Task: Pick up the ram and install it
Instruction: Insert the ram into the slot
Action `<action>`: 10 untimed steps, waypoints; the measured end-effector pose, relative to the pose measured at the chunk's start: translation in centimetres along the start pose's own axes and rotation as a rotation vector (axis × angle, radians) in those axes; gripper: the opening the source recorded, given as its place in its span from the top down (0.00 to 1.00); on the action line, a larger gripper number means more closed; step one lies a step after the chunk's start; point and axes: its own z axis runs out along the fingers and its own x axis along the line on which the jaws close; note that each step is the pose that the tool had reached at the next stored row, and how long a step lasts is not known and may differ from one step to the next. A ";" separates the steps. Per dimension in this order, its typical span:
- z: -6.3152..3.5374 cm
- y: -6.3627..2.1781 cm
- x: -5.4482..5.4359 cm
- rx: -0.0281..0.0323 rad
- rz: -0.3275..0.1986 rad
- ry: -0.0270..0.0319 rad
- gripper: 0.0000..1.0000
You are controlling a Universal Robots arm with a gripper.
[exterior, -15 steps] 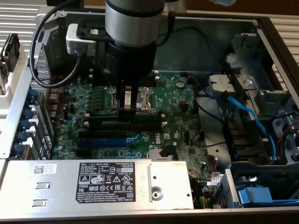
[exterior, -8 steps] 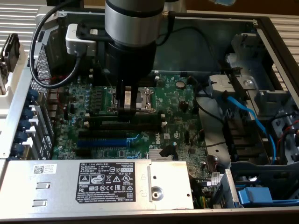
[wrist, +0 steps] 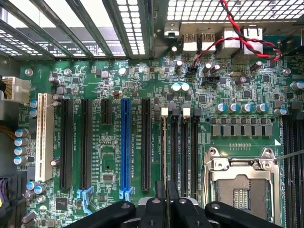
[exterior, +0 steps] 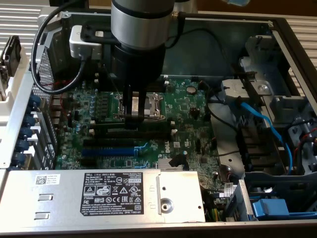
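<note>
The ram (wrist: 165, 152) shows edge-on as a thin grey-green strip running along the outermost of the black memory slots (wrist: 184, 152), on the side nearest the blue expansion slot (wrist: 125, 142). My gripper (wrist: 166, 197) is shut on the ram's middle, its two black fingers (wrist: 159, 202) pressed close on either side. In the exterior view the gripper (exterior: 133, 118) points straight down onto the memory slots (exterior: 148, 133), just in front of the CPU socket (exterior: 151, 106). Whether the ram is seated in the slot or just above it I cannot tell.
The green motherboard (exterior: 188, 114) lies inside an open computer case. A metal power supply (exterior: 99, 191) spans the front edge. A blue cable (exterior: 262, 124) and drive bays stand at the exterior view's right. A red-and-black wire (wrist: 237, 33) crosses near the rear ports.
</note>
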 end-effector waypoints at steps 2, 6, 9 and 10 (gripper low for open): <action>0.00 0.02 0.0 0.0000 0.000 -0.0002 0.87; 0.00 0.01 0.1 0.0000 0.000 -0.0008 0.87; 0.00 0.01 0.1 -0.0001 0.000 -0.0013 0.87; 0.00 0.02 0.1 -0.0002 0.000 -0.0014 0.87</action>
